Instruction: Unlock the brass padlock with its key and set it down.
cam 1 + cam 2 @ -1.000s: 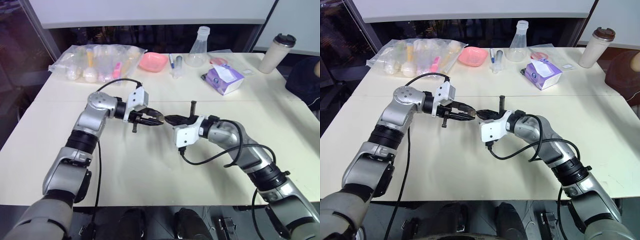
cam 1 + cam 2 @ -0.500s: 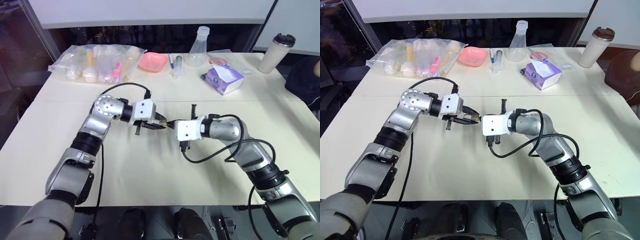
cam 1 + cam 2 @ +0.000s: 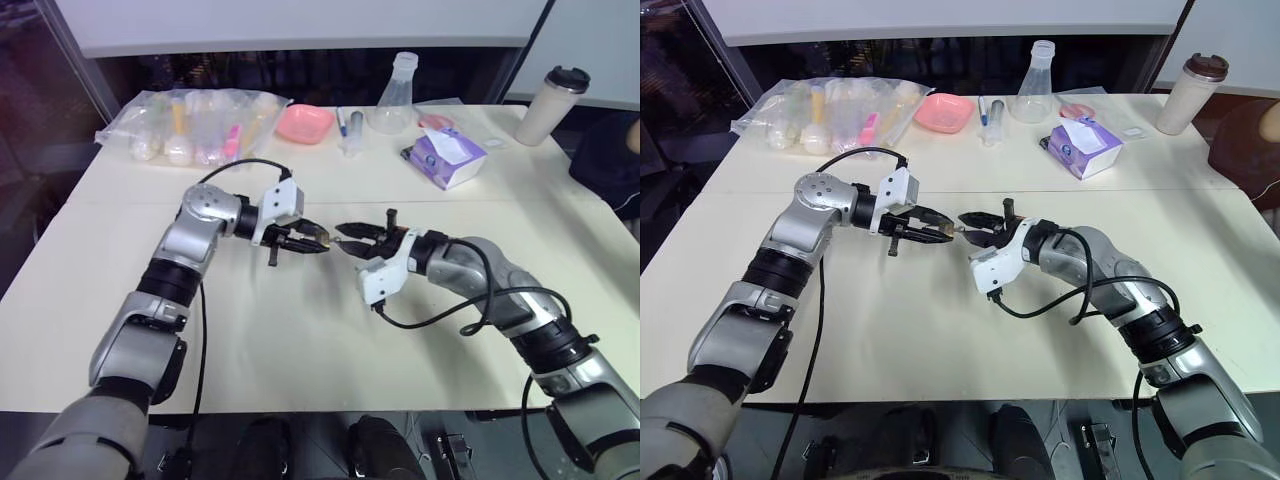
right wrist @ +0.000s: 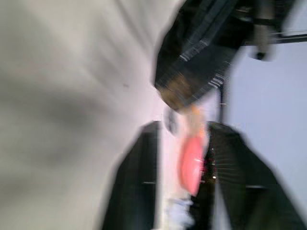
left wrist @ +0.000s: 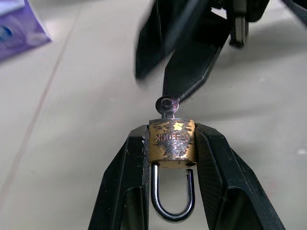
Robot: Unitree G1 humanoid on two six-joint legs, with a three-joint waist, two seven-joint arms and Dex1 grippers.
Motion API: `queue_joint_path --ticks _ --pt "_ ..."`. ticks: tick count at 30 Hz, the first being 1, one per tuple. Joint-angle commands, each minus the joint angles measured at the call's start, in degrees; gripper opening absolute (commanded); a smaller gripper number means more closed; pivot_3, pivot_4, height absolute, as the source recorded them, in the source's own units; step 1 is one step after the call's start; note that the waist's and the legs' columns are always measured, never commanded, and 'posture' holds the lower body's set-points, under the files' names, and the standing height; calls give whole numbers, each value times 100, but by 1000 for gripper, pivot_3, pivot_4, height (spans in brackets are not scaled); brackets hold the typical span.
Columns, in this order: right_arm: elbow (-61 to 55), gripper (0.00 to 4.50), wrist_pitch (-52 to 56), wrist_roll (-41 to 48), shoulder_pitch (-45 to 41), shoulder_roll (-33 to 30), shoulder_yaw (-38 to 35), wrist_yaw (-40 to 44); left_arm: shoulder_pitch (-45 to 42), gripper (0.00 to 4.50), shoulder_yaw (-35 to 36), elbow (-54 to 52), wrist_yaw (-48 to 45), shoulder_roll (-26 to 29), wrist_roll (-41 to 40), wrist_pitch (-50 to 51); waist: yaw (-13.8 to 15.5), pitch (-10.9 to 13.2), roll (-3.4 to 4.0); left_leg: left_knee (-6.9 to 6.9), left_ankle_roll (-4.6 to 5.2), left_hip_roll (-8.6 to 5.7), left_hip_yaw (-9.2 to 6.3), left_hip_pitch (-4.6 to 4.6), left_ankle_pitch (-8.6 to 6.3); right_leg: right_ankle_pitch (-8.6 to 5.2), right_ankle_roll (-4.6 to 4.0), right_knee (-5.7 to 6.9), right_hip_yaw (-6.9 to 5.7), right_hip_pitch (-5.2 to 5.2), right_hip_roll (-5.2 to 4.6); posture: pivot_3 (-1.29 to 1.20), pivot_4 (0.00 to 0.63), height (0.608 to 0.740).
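A pale cream surface [image 3: 300,380] fills the middle of the scene, with a faint seam running across it behind the arms; beyond its far edge the room is dark under a white panel. Along the far side lie a clear plastic bag of small items [image 3: 195,125], a pink dish [image 3: 306,123], a syringe [image 3: 357,130], a clear flask [image 3: 399,95], a purple and white tissue pack [image 3: 445,158] and, at the far right corner, a tall cream cup with a dark lid [image 3: 553,105]. The only writing that can be made out is stamped on the brass padlock [image 5: 171,142] in the left wrist view, upside down and worn, its last letters reading "LOCK". The left gripper [image 3: 312,243] is raised above the middle of the surface and is clamped on the padlock body from both sides, the silver shackle pointing back between its fingers [image 5: 120,182], one leg seeming to stand slightly clear of the body. The key [image 5: 166,106] sticks out of the padlock's far end, its round head toward the other arm. The right gripper [image 3: 352,236] faces the left one, tip to tip and just beside it, with its two fingers parted and grasping nothing; in the left wrist view one of its fingers is just behind the key's head, and I cannot tell whether it touches it.
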Motion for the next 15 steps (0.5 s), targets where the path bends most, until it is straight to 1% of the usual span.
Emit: queue_joint_path --ticks 1,2,3,9,15 --pt "-176 3963 -215 -18 2 -20 -295 -359 -120 758 145 -253 -139 80 -215 297 2 0 0 0 -2 1 -1 0 1 0 0 0 0 0 0 0 150 715" --pt "-193 4369 -218 -5 5 -5 -307 -369 -142 758 159 -239 -145 71 -235 353 3 0 0 0 -4 2 -1 0 2 0 0 0 0 0 0 0 150 715" --pt "-202 4446 -218 1 4 6 -308 -371 -156 758 169 -232 -143 63 -246 384 4 0 0 0 -6 2 0 0 3 0 0 0 0 0 0 0 150 715" --pt "-159 4446 -357 -146 -51 162 -151 -403 -332 758 275 -312 -233 -16 -520 875 16 0 0 1 -7 0 2 0 4 0 0 0 3 1 0 0 150 715" --pt "-83 4446 -679 -213 -150 262 -113 -517 -347 758 221 -391 -464 58 -614 963 2 0 0 0 -12 1 2 1 7 0 0 0 3 1 -1 0 150 715"
